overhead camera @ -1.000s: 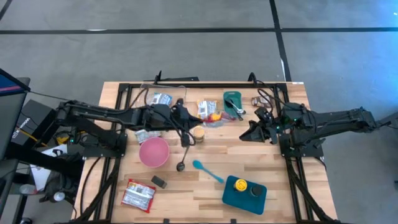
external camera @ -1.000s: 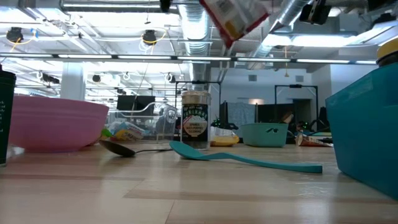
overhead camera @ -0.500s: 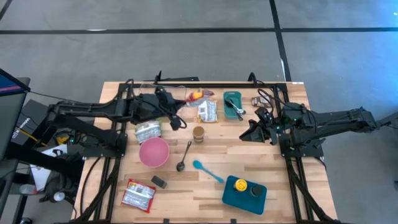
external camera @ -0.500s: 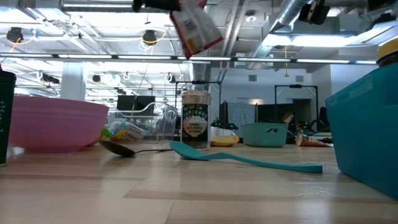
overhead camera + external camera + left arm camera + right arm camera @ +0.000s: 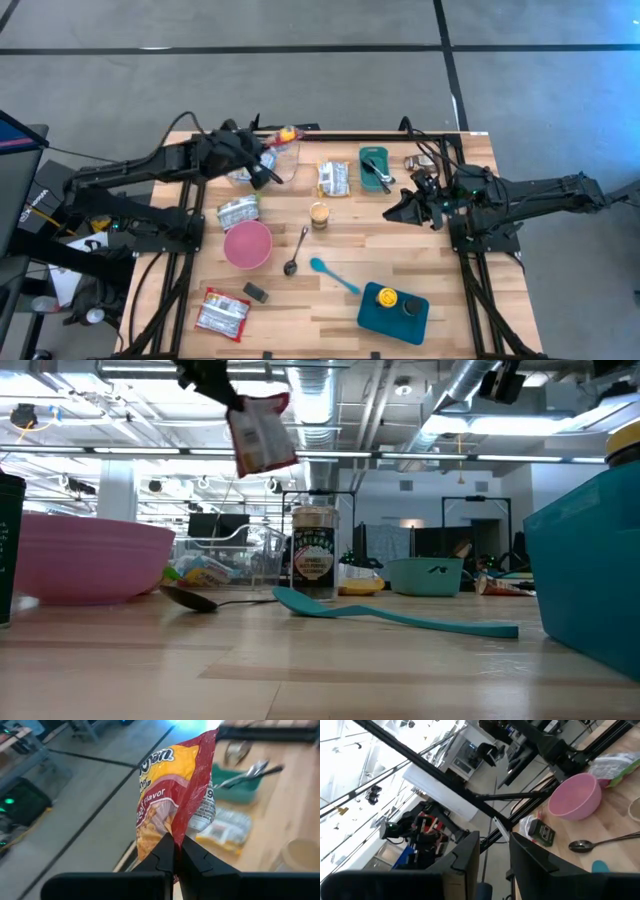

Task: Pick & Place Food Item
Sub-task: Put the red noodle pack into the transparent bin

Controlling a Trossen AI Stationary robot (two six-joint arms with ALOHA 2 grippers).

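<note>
Hanging over the table's [image 5: 400, 300] far-left edge, left gripper [image 5: 262, 172] pinches snack bag [image 5: 175, 805].

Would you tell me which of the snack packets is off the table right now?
The red and yellow snack bag, pinched in the shut left gripper and hanging high in the air; the other packets lie on the wooden table or in the clear bin.

Two spoons [image 5: 296, 251] [image 5: 333, 275], one pink bowl [image 5: 247, 244], one jar [image 5: 319, 215], two teal bins [image 5: 393, 309].
</note>
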